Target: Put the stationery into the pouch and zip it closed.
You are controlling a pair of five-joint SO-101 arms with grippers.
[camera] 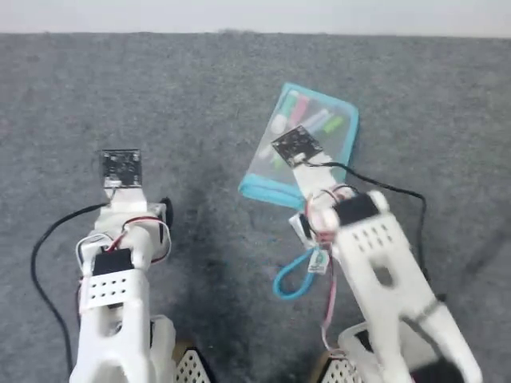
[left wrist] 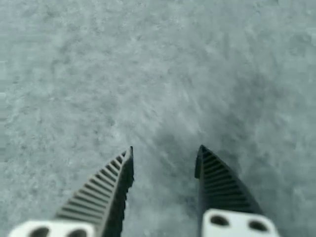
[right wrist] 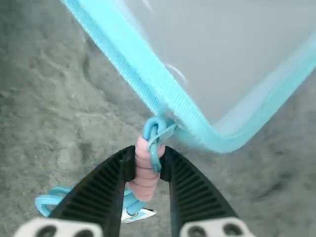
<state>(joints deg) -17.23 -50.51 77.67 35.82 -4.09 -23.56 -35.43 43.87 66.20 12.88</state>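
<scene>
The pouch [camera: 339, 120] lies on the grey surface [camera: 160, 96] with its near corner held up by the right claw, and the stationery [camera: 307, 116] (some bright pens) looks to be inside it already. The pouch is soft and see-through with a blue cloth zip edge [right wrist: 148, 84]. I think it is light and floppy, so it would bend or slide if you tug it hard. The right claw [right wrist: 148, 150] is squeezed shut on the little pink pull tag [right wrist: 143, 177], which hangs from the blue clip [right wrist: 154, 136] at a corner of the pouch. That tag looks rubbery and squishy, so it should not slip. It is the best place to hold, because the flat plastic sides look smooth and hard to pinch. A blue loop strap [camera: 291, 279] lies on the surface just beside that corner and could get in the way. The left claw [left wrist: 166, 148] is open with nothing in it, over bare surface well apart from the pouch. I think the pouch needs holding down at its far end — or a slow, gentle pull along the zip line — so it does not just drag along.
</scene>
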